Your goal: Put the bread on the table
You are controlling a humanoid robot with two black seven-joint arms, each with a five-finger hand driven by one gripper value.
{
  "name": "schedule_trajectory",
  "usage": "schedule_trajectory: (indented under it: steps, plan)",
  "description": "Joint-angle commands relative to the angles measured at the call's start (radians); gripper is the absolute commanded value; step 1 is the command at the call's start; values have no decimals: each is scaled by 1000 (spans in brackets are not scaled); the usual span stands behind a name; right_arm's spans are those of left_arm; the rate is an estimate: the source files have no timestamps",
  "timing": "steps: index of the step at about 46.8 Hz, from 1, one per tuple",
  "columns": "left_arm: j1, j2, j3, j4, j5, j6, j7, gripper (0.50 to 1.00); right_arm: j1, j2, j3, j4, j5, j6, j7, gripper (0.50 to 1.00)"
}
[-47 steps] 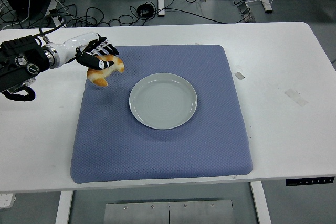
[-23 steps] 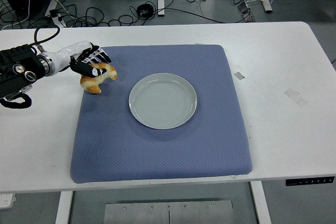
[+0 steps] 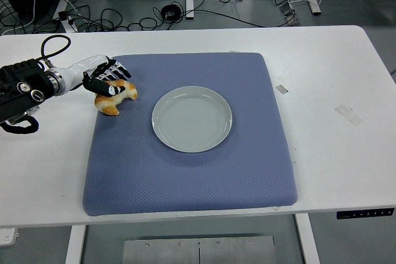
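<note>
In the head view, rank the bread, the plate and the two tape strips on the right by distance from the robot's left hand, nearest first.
From the left hand:
1. Bread, under its fingers at the blue mat's left edge.
2. Plate, mid-mat.
3. Small tape strip, on the table just right of the mat.
4. Longer tape strip, far right.

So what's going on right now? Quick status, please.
Left hand at the blue mat's left edge, fingers on the bread. Right hand out of view. Bread low at the mat edge; contact unclear. Empty plate mid-mat, not in the way.
</note>
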Motion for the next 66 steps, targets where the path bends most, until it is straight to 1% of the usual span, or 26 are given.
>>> schedule_trajectory:
  steps: [1,11,15,20,30,34,36,41,47,56,66]
  plan:
    - [1,0,0,0,-2,3,0,692,0,0,0,0,0,0,-1,1000]
    - [2,-2,0,0,-26,4,0,766,0,0,0,0,0,0,-1,1000]
    - [2,-10,1,0,-28,4,0,778,0,0,0,0,0,0,1,1000]
    - [1,-10,0,0,-28,4,0,805,0,0,0,0,0,0,-1,1000]
    - [-7,-10,-3,0,-29,4,0,874,0,0,0,0,0,0,1,1000]
    - [-10,-8,-8,0,-29,4,0,913,0,0,0,0,0,0,1,1000]
    - [-11,-8,-11,0,-29,4,0,924,0,0,0,0,0,0,-1,1000]
    - [-10,-6,-18,3,-46,4,0,940,0,0,0,0,0,0,1,1000]
    - [-10,-2,-23,0,-123,4,0,963,0,0,0,0,0,0,1,1000]
    - [-15,0,-31,0,-152,4,0,966,0,0,0,0,0,0,-1,1000]
    - [-19,6,-106,0,-235,4,0,969,0,0,0,0,0,0,-1,1000]
